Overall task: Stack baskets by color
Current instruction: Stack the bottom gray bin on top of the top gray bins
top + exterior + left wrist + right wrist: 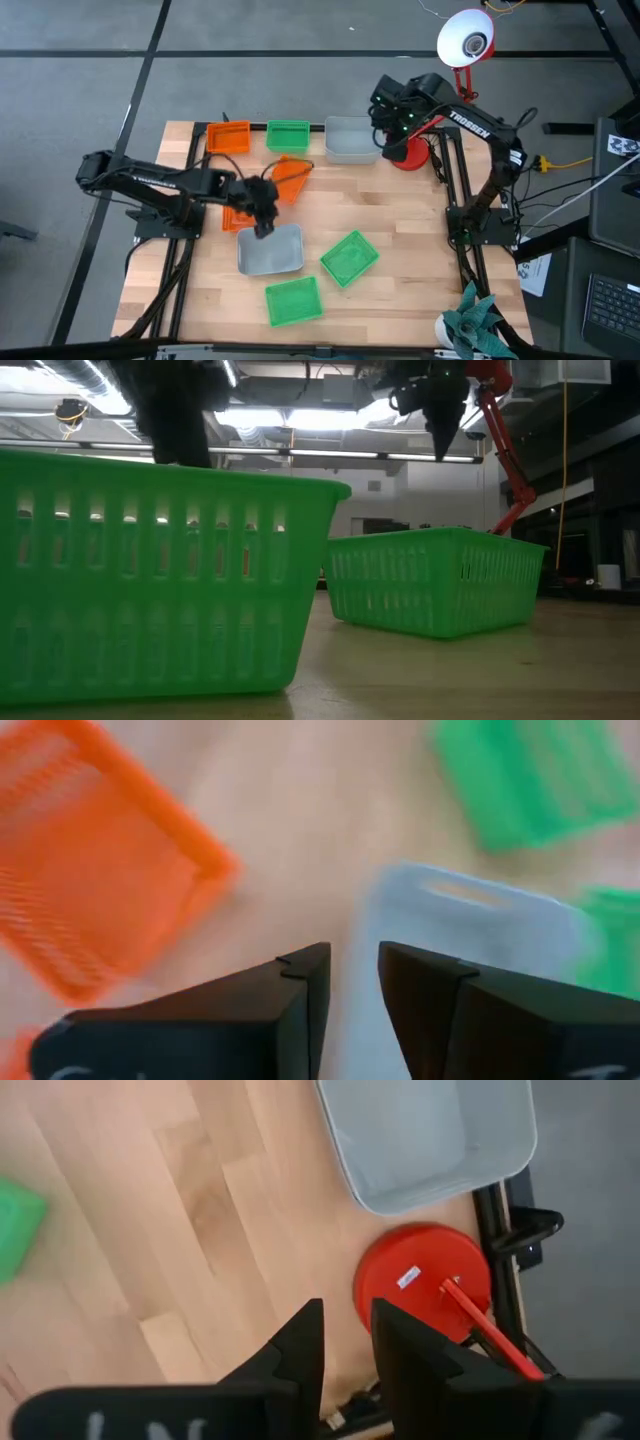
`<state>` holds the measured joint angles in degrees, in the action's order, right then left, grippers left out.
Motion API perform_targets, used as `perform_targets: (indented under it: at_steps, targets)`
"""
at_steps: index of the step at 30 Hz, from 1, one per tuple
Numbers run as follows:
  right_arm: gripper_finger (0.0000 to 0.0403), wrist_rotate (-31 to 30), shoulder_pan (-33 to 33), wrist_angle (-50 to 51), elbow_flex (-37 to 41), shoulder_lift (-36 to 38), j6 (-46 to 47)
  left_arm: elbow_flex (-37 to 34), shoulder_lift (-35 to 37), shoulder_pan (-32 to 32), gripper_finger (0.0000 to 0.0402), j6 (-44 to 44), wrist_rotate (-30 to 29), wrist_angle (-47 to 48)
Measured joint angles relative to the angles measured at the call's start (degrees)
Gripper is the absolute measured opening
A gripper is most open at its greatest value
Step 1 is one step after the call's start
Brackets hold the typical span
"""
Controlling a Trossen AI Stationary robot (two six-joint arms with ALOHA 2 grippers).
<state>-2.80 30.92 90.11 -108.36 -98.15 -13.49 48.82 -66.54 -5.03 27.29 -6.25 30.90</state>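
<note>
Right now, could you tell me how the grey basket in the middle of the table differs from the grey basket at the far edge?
The middle grey basket has the left claw over its rim; the far grey basket has none. The middle one sits slightly turned among green baskets; the far one sits square beside the lamp base. Both look empty.

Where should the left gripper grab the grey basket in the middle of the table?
Probably the rim of the grey basket, on the short wall nearest the left gripper, coming straight down. It sits upright and open-topped, its thin wall fits narrow jaws, and that side has bare table beside it.

Bright overhead light, blurred left-wrist view
</note>
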Motion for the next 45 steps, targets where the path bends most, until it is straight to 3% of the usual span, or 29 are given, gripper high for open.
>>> perform_targets:
  at_steps: [7, 11, 15, 20, 29, 34, 38, 42, 45]
  targets:
    - [0.0087, 0.0, 0.0, -0.1, 0.0, 1.9, 1.1, 7.8, -4.4, -10.2, 0.008, 3.6, -0.1, 4.8]
    - [0.0087, 0.0, 0.0, -0.1, 0.0, 3.5, 1.4, 9.4, -12.1, -8.4, 0.008, 5.6, 2.2, 9.1]
    - [0.0087, 0.0, 0.0, 0.0, 0.0, 4.3, 1.4, 9.5, -21.1, -6.1, 0.008, 5.2, 5.0, 7.5]
    - [0.0087, -0.1, 0.0, 0.0, 0.0, 4.4, 1.3, 9.4, -28.0, -5.2, 0.008, 0.9, 3.2, -2.6]
    - [0.0087, -0.1, 0.0, -0.1, 0.0, 4.4, 1.7, 9.5, -30.6, 2.2, 0.0075, -19.8, -6.6, -22.0]
    - [0.0087, -0.1, 0.0, -0.1, 0.0, 4.4, 2.7, 9.5, -30.7, 9.4, 0.0058, -31.0, -5.4, -30.0]
    - [0.0087, -0.1, 0.0, -0.1, 0.0, 4.4, 2.5, 9.5, -30.7, 13.5, 0.0047, -33.7, -0.1, -37.9]
    - [0.0087, -0.1, 0.0, -0.1, 0.0, 4.4, 1.6, 9.5, -30.6, 14.4, 0.0045, -33.8, 1.1, -44.3]
    - [0.0087, -0.1, 0.0, -0.1, 0.0, 4.4, 1.2, 9.5, -28.1, 13.5, 0.0045, -28.9, 1.2, -39.2]
